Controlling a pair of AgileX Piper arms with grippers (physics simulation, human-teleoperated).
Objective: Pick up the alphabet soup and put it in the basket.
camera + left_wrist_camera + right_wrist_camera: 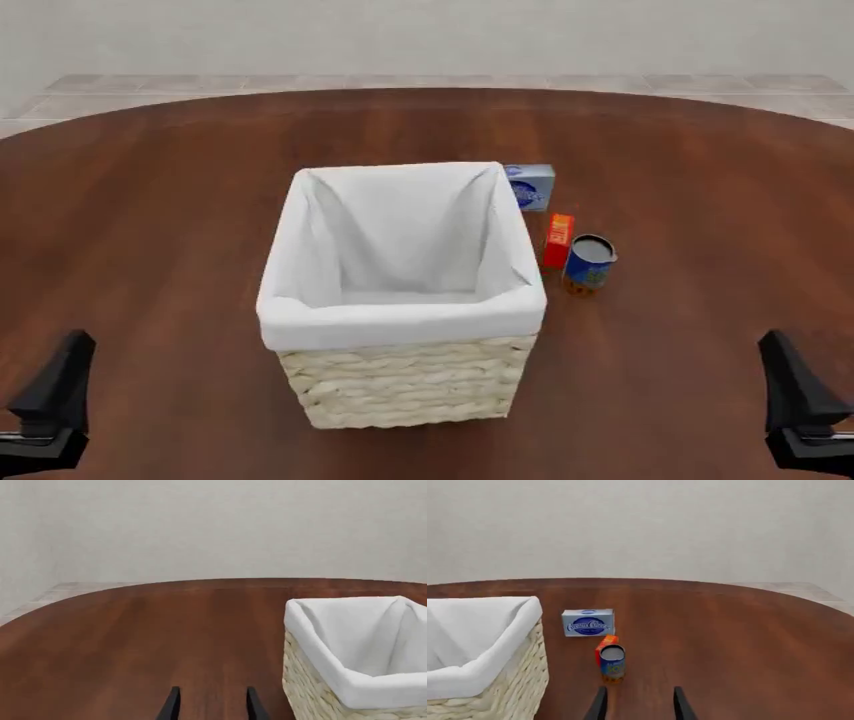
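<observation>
The alphabet soup (589, 262) is a small blue can with a grey top, standing upright on the table just right of the basket (400, 315). In the right wrist view the alphabet soup (612, 663) stands ahead of my right gripper (639, 705), whose dark fingers are apart with nothing between them. The basket (474, 680) is cream wicker with a white cloth lining and nothing inside. My left gripper (212, 705) is open too, beside the basket (320, 695). In the front view both grippers sit low at the near corners, left (51, 400) and right (801, 400).
A small red-orange box (558, 240) stands touching or nearly touching the can on its far side. A pale blue-and-white box (530, 187) stands farther back by the basket's far right corner. The round brown table (160, 200) spreads wide around them.
</observation>
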